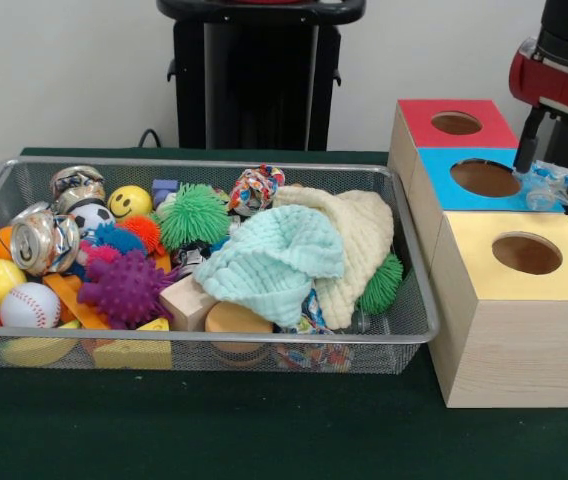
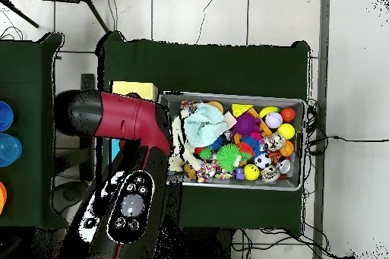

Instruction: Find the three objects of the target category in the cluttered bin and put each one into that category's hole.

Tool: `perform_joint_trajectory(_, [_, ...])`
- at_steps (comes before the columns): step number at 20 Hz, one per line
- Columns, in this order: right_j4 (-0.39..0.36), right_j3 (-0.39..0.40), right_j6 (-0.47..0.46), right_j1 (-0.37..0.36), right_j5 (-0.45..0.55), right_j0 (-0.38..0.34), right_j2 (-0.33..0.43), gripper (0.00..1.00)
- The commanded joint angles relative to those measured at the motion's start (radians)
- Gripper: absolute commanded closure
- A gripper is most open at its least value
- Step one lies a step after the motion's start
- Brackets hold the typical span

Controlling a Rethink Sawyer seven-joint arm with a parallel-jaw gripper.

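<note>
A crumpled clear plastic bottle (image 1: 547, 186), long axis roughly level, sits loose between the fingers of the open black gripper (image 1: 552, 172), on the blue-topped box (image 1: 484, 180). Three wooden boxes, each with one round hole: red-topped (image 1: 454, 123) behind, yellow-topped (image 1: 520, 300) in front. Beside them stands one wire-mesh bin (image 1: 64, 352) of toys; two crushed cans (image 1: 46, 240) at its far end.
</note>
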Motion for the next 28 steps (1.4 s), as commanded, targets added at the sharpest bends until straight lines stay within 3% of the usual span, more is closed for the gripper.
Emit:
perform_joint_trajectory(1, [-0.030, 0.154, 0.076, -0.020, -0.007, -0.051, 0.065, 0.00])
perform_joint_trajectory(11, [-0.034, 0.199, 0.045, -0.031, -0.067, -0.081, 0.097, 0.00])
perform_joint_trajectory(28, [-0.014, 0.157, 0.152, -0.018, -0.036, -0.015, 0.084, 0.00])
